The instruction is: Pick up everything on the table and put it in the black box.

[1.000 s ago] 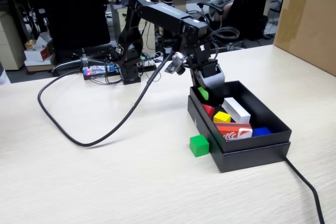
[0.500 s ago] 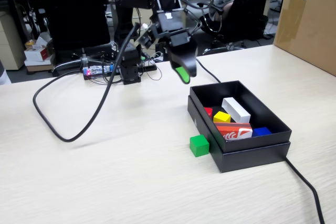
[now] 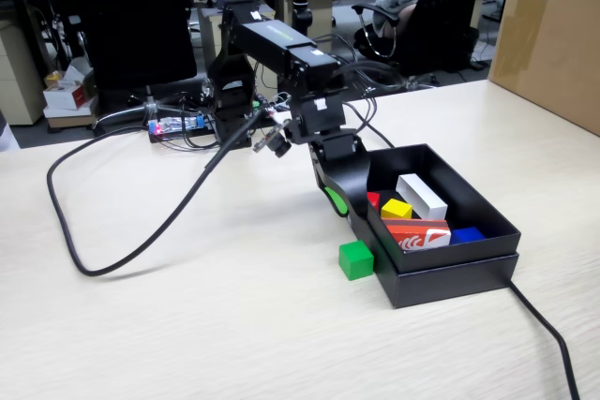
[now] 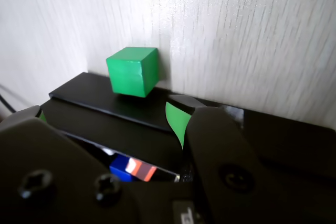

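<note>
Fixed view: the gripper (image 3: 335,201) hangs empty, jaws apart, over the box's (image 3: 469,255) left wall. The green cube (image 3: 355,259) sits on the tabletop (image 3: 187,325) against the box's near-left corner.

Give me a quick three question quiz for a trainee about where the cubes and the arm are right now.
1. True or false: the green cube is already inside the black box.
2. Which small cubes lie in the box? A) yellow and red B) green and yellow C) none
3. Fill in: the gripper hangs low at the box's ____ wall as the fixed view shows it, up the table from the green cube.

Key:
1. False. It sits on the table against the box's outer wall.
2. A. The yellow cube and red cube sit beside the long white block.
3. Left. The fingers hold nothing.
</note>
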Robot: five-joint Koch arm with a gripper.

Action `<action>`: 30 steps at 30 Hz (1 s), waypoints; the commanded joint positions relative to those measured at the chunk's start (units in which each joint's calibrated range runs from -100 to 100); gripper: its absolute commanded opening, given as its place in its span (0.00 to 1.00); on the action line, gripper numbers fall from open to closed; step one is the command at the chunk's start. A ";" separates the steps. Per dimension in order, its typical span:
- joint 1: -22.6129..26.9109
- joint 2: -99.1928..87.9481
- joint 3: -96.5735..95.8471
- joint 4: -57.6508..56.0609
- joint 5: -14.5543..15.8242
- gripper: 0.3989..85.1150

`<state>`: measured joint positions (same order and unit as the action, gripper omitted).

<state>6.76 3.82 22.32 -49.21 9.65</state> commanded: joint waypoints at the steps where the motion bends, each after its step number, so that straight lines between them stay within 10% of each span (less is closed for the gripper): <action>1: 0.34 -0.66 4.88 1.21 -0.05 0.54; 30: -0.10 16.32 7.87 5.71 -1.03 0.48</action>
<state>6.57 20.65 26.70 -45.57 9.60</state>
